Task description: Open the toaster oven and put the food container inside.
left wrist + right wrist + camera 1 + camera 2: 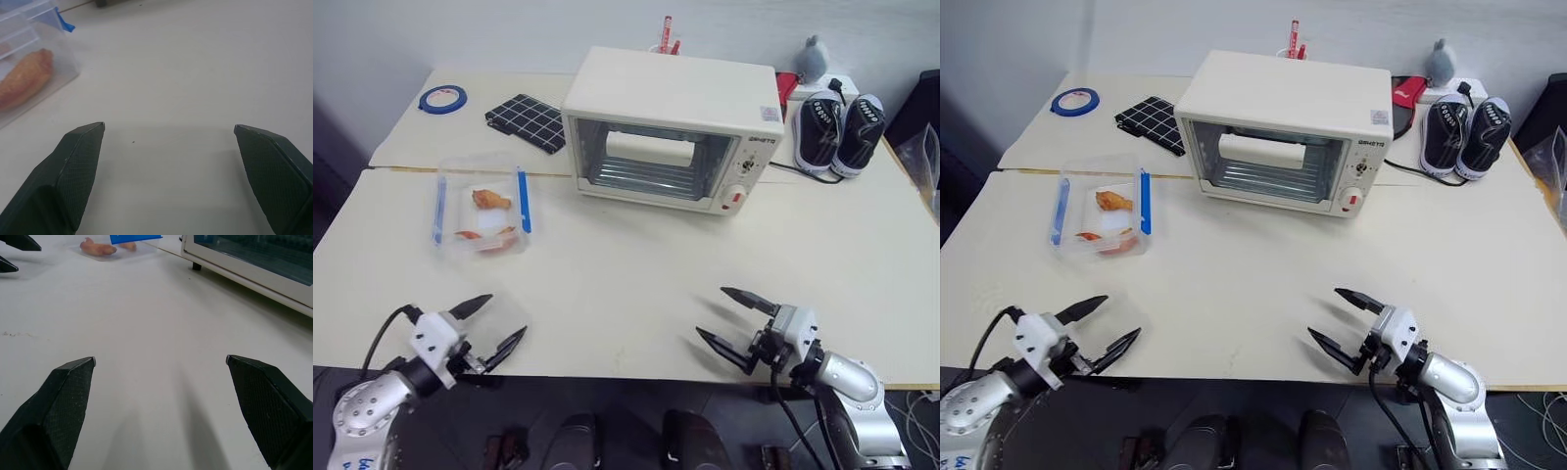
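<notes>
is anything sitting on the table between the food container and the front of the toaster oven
Nothing visible lies on the table between the food container and the toaster oven. The oven's glass door is shut, so that blocks the way in.

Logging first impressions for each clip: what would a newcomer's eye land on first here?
The cream toaster oven at the back middle of the table, its glass door shut. To its left, nearer the robot, lies the clear food container with blue clips and orange food pieces. At the near edge, the left hand and right hand hover open and empty, and a pair of black shoes stands right of the oven.
</notes>
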Robot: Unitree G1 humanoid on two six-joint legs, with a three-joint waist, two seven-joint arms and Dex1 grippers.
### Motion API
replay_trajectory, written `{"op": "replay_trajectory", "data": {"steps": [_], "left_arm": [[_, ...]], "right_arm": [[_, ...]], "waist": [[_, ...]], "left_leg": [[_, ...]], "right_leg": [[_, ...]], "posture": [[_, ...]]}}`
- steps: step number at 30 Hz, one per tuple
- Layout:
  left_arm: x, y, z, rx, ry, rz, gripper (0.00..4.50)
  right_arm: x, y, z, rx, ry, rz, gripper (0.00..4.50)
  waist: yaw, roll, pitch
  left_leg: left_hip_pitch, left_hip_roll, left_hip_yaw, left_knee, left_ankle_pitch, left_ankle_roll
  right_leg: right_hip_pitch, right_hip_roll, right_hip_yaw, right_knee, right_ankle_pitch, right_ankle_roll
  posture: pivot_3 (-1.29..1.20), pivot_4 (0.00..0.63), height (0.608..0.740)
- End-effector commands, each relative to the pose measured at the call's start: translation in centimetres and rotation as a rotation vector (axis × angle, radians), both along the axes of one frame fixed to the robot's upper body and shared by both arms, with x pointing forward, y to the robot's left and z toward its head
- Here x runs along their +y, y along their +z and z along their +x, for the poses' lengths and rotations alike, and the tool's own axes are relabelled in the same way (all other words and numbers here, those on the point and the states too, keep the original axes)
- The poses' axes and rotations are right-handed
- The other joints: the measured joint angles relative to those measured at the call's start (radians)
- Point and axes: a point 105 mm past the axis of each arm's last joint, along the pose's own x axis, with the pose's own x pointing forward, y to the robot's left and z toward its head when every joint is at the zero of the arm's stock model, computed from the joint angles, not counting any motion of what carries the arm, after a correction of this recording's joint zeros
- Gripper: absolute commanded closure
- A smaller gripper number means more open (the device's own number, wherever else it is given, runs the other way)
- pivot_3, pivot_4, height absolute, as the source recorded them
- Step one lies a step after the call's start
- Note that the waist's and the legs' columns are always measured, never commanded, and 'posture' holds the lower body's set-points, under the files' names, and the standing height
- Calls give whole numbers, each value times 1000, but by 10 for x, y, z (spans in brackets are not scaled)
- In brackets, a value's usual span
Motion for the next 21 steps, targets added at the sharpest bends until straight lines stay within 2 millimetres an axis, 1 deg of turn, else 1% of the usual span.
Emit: {"op": "replay_trajectory", "data": {"steps": [1, 3, 4, 5, 6, 9, 11, 13, 15, 18, 21], "left_arm": [[-3, 12, -1, -9, -38, -38, 0], [-7, 30, -3, 46, -104, -210, 0], [-13, 41, -8, 97, -189, -288, 0], [-17, 51, -9, 102, -240, -325, 0], [-16, 62, -5, 104, -251, -358, 0], [-17, 89, 6, 51, -299, -374, 0], [-21, 100, 13, 25, -327, -369, 0], [-29, 117, 24, -29, -355, -358, 0], [-34, 124, 29, -45, -373, -360, 0], [-41, 125, 33, -50, -384, -370, 0], [-44, 122, 34, -48, -375, -380, 0]], "right_arm": [[0, 17, 6, -33, -16, 68, 26], [4, 36, 12, -33, 10, 141, 26], [7, 48, 15, -37, 25, 175, 26], [9, 58, 19, -37, 35, 199, 26], [12, 69, 25, -31, 50, 227, 26], [21, 95, 44, -19, 72, 252, 26], [24, 105, 56, -19, 66, 255, 26], [29, 115, 76, -17, 50, 239, 26], [33, 120, 90, -16, 33, 221, 26], [40, 132, 109, -44, 6, 222, 26], [52, 142, 114, -66, 25, 237, 26]], "waist": [[-1, 0, 0], [-3, 0, 0], [-2, 0, 0], [-3, 1, 1], [-2, 2, 1], [0, 4, 2], [0, 4, 1], [0, 4, 1], [-1, 4, 1], [-5, 4, 1], [-9, 4, 1]], "left_leg": [[0, 0, 0, 0, 0, 0], [1, 1, 0, 0, 0, 0], [1, 1, 0, 0, 0, 0], [1, 2, 0, 1, 0, 0], [1, 4, -1, 1, 0, -1], [1, 4, -1, 1, 0, -2], [1, 3, -1, 1, 1, -3], [1, 3, -1, 1, 1, -3], [-2, 2, 0, 2, 1, -2], [-2, 2, 3, 2, 2, -2], [-3, 3, 7, 2, 2, -2]], "right_leg": [[0, 0, 0, 0, 0, 0], [0, 0, 0, 1, 0, 0], [0, 0, 1, 2, 0, 0], [0, 0, 1, 2, 0, 0], [0, -1, 1, 2, 0, -1], [0, -1, 1, 2, 0, -2], [0, 1, 0, 3, 0, -2], [0, 2, -1, 2, 0, -3], [-2, 2, -2, 2, 0, -2], [-4, 2, -2, 3, 0, -2], [-7, 2, -2, 4, 0, -2]], "posture": [[0, 150, 740], [0, 150, 740], [0, 150, 740], [0, 150, 740], [0, 150, 740], [0, 150, 740], [0, 150, 740], [0, 150, 740], [0, 150, 740], [0, 150, 740], [0, 150, 740]]}}
